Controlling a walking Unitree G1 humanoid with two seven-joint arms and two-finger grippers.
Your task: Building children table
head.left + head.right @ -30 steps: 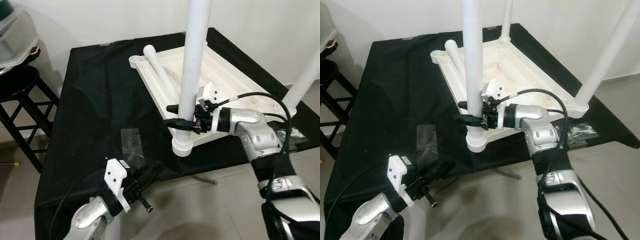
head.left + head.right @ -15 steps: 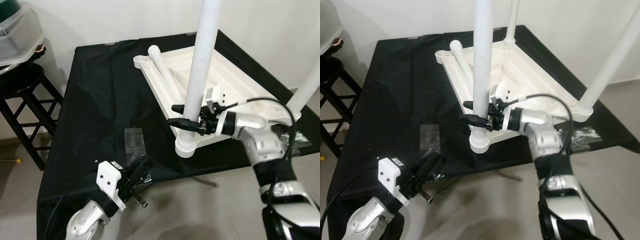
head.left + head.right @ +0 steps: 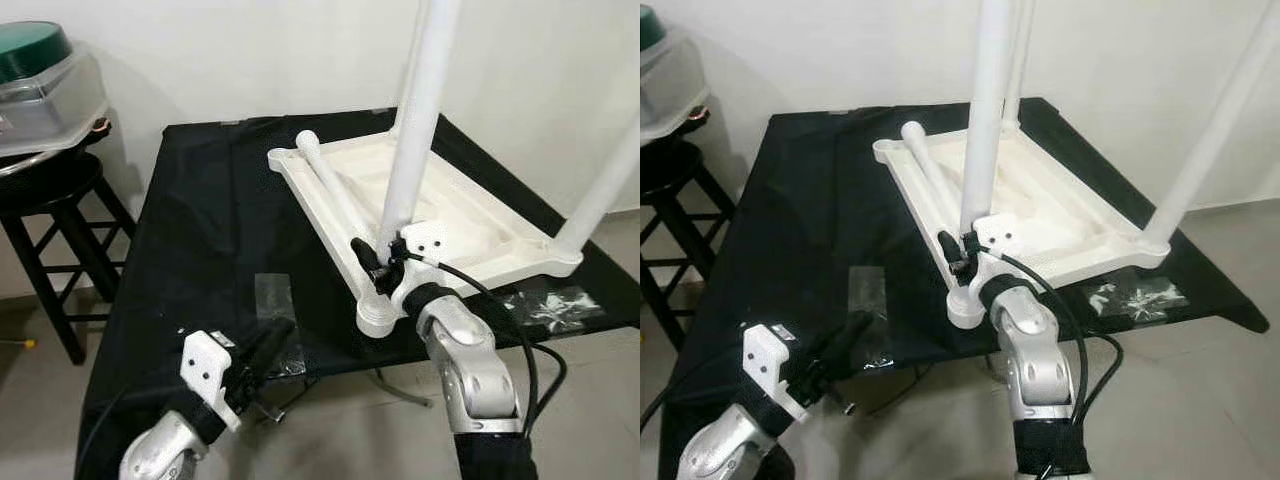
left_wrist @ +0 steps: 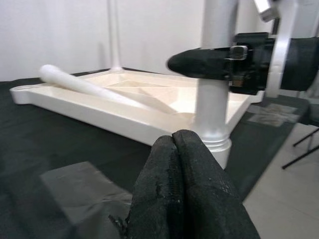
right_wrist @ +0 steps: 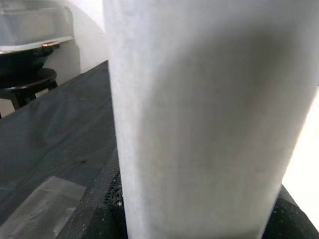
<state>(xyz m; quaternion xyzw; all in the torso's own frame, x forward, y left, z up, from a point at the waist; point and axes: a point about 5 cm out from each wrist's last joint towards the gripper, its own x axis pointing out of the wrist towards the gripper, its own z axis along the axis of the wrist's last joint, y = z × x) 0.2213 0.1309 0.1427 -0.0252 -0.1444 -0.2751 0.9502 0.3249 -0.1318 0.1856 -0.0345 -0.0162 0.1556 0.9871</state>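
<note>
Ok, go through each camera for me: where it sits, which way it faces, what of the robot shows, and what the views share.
Left eye, right eye: on the head, looking forward and down at the upturned tabletop on the black cloth; both silver arms show.
Left wrist: looks along the shut left pincer toward the near leg and right pincer.
Right wrist: pressed against that leg, black fingers on either side.
Shared: the near leg shows in all four.

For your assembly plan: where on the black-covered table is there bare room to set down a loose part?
Bare black cloth between the upturned white tabletop and the stool. Crowded: near edge, with plastic bags, left gripper, and right gripper clamping the leg.
</note>
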